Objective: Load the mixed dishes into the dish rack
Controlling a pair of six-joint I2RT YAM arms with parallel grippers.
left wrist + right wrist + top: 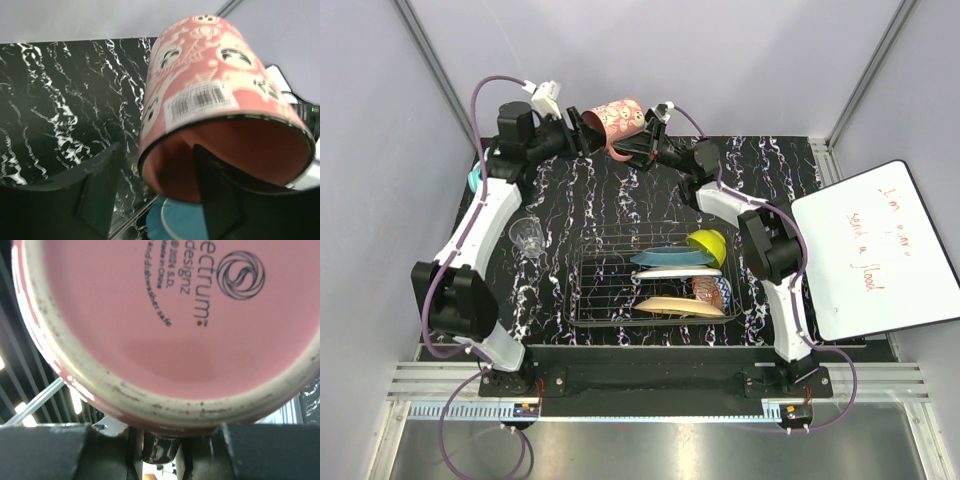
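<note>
The pink mug (618, 122) hangs on its side in the air at the far edge, well beyond the dish rack (575, 290) — pinched by its handle by the right gripper (638, 140). The left gripper (582, 128) is spread — one finger inside the mouth, one outside, clear of the wall.

A black table (790, 170) with white marble veining stands between plain pale grey walls (720, 60). A whiteboard (875, 250) with red handwriting sits at its right edge; a silver metal rail (650, 385) lines its near edge.
</note>
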